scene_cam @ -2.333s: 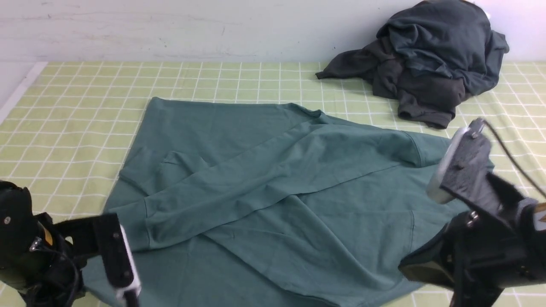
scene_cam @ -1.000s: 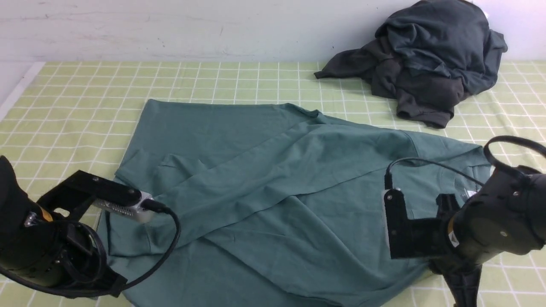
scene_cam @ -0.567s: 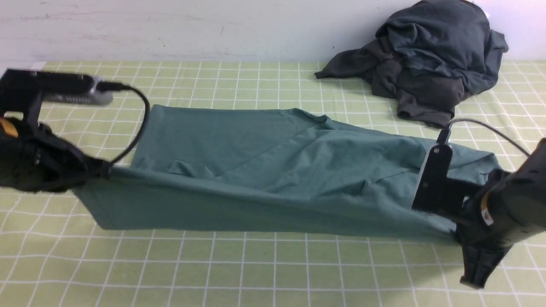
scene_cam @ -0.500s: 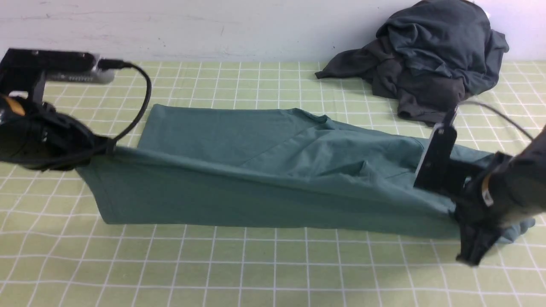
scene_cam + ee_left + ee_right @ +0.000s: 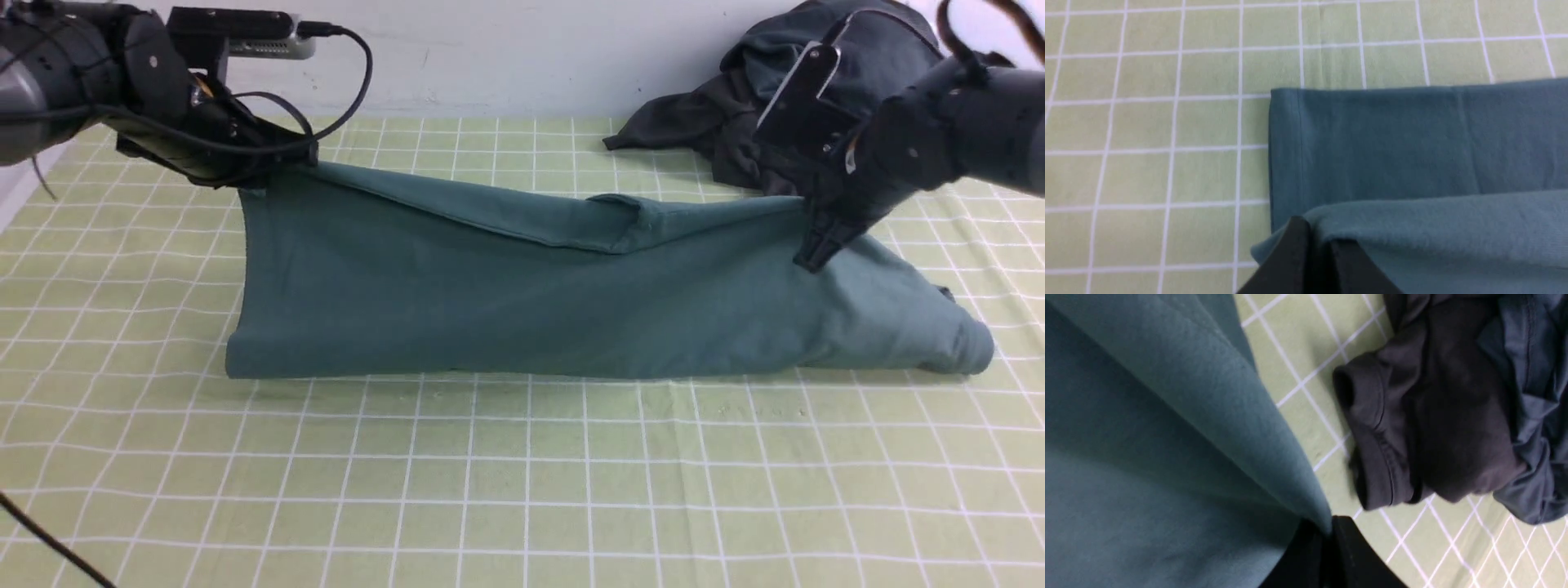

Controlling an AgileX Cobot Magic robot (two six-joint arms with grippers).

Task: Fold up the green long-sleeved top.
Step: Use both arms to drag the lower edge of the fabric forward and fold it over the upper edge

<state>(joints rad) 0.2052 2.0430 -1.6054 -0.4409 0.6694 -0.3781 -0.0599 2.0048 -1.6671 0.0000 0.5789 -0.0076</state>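
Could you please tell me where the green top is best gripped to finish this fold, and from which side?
Grip the green long-sleeved top at the two ends of its raised long edge, where the left gripper and right gripper are shut on it. It lies as a band across the table, so end pinches likely keep that edge taut. Approach from the near side, over the fold.

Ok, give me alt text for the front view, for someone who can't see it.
A green long-sleeved top hangs by its raised edge from the left pincer and right pincer, each shut on one end, its lower part resting on a green checked table cover. Dark garments lie heaped at the back right.
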